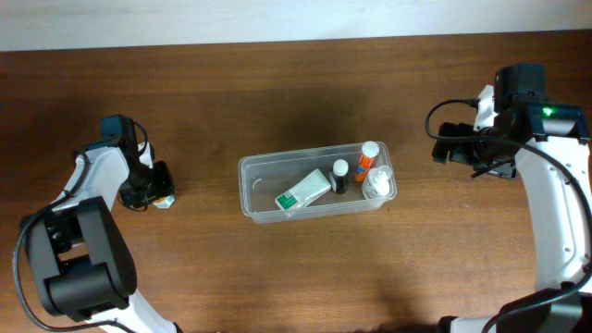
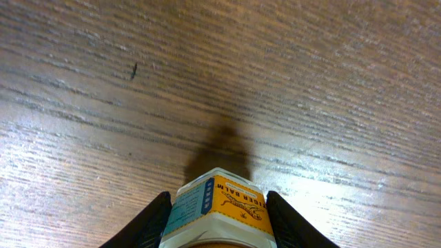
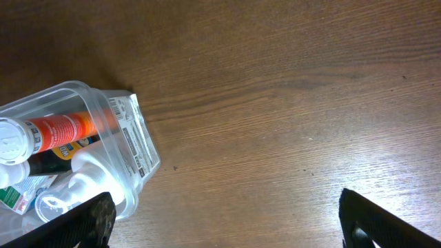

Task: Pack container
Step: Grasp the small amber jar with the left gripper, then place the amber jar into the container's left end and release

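The clear plastic container (image 1: pixel 252 190) sits mid-table and holds a green-and-white box (image 1: pixel 302 191), a small dark bottle (image 1: pixel 340 175), an orange tube with a white cap (image 1: pixel 367 159) and a white bottle (image 1: pixel 377 183). Its right end shows in the right wrist view (image 3: pixel 134 141). My left gripper (image 1: pixel 155 192) is at the far left of the table, shut on a small Tiger Balm jar (image 2: pixel 219 210) with an orange and teal label, on or just above the wood. My right gripper (image 1: pixel 446 142) is open and empty, right of the container; its fingers (image 3: pixel 227 220) straddle bare wood.
The brown wooden table (image 1: pixel 296 92) runs to a pale wall at the back edge. The right arm's cables (image 1: pixel 444 116) loop near its wrist.
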